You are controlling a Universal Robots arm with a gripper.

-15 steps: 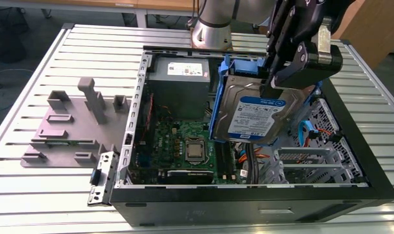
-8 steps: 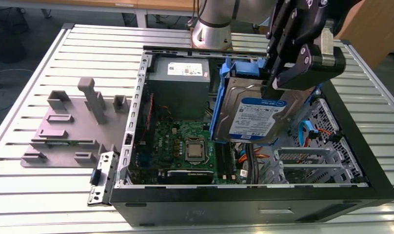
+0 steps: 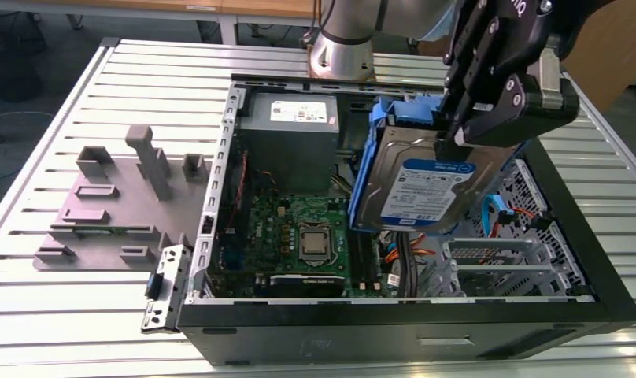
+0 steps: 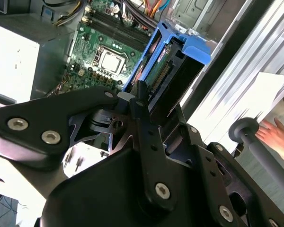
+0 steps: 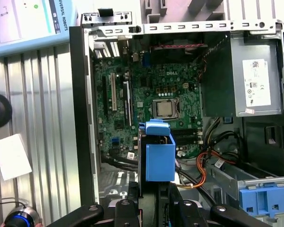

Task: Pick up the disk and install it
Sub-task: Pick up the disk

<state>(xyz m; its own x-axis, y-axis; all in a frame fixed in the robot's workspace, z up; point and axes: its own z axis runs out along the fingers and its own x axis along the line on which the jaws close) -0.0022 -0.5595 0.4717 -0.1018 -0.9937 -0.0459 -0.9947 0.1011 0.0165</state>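
Your disk (image 3: 423, 189), the flat silver metal hard drive with a white-and-blue label and blue plastic rails, is up in the air. It stands on its edge just above the open black computer case (image 3: 402, 327).

I think the disk is hard and stiff, and a bit heavy for how small it is. Its metal faces look smooth, so it could slip. A bump could break it inside, and the green board on one face should not be squeezed. The best places to hold it are the two thin long sides, where the blue rails run.

The black gripper (image 3: 456, 142) has the disk. Its fingers are set narrow and pinch the disk near the top end, and the rest hangs down toward the case. In the second wrist view the gripper (image 4: 132, 97) is tight on the disk (image 4: 173, 71). In the first wrist view the disk's blue end (image 5: 159, 156) pokes out past the gripper (image 5: 154, 203).

Under the disk, inside the case, lies a green circuit board (image 3: 297, 228) with a square silver chip. A bare light-blue plastic bracket (image 5: 265, 198) sits by the silver metal cage (image 3: 507, 260), also inside the case. In one corner of the case stands a grey power box (image 3: 289, 142) with a white sticker.

Beside the case, a grey plastic holder tray (image 3: 108, 205) rests on the silver ribbed table (image 3: 45, 299). Farther out from the case, a person's hand (image 4: 274, 132) shows.
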